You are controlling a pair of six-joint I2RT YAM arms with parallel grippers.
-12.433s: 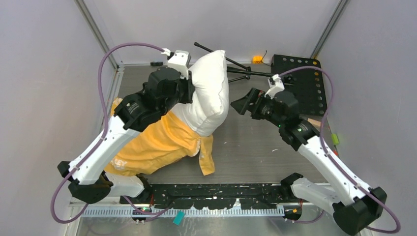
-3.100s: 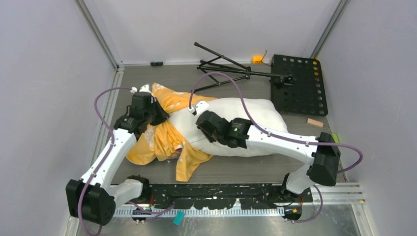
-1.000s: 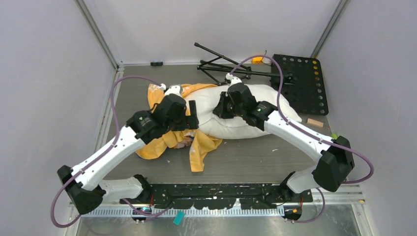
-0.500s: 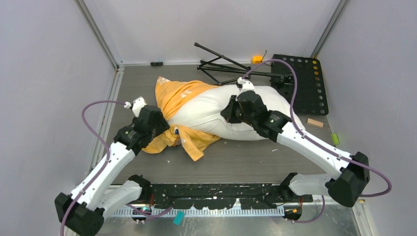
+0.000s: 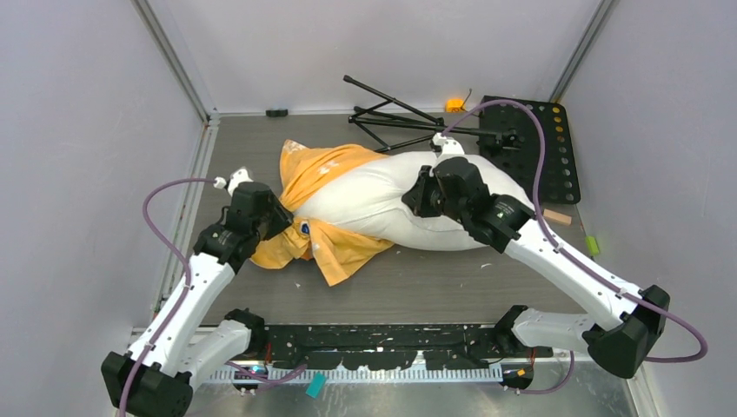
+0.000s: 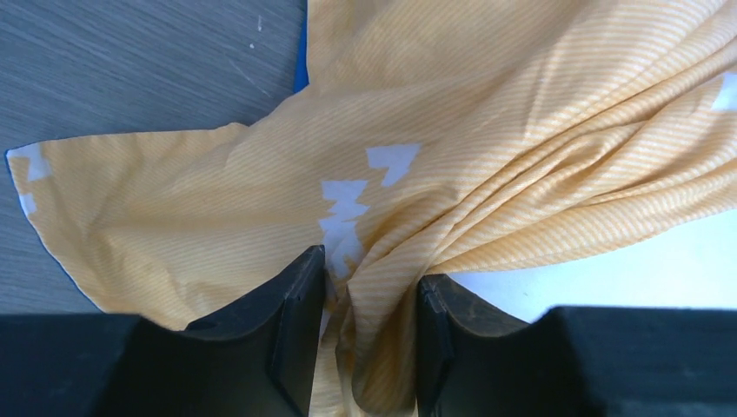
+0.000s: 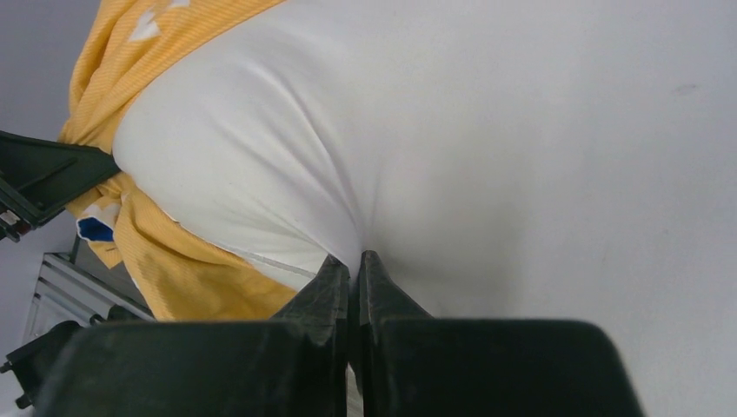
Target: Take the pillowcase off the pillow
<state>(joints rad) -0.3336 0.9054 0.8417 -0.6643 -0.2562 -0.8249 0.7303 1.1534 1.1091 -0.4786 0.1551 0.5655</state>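
Pillowcase [image 5: 326, 167] bunched over one end of pillow [image 5: 374, 201]
Left claw [image 6: 369, 291] grips its fabric, right claw [image 7: 355, 269] pinches pillow; best pulled steadily apart, low along surface [image 5: 417, 280].

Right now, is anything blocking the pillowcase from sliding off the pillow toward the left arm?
Nothing visible does. The left fingers pinch the pillowcase, the right fingers pinch the pillow, and only bare table lies on the pull side. The pillowcase wraps just the pillow's left end.
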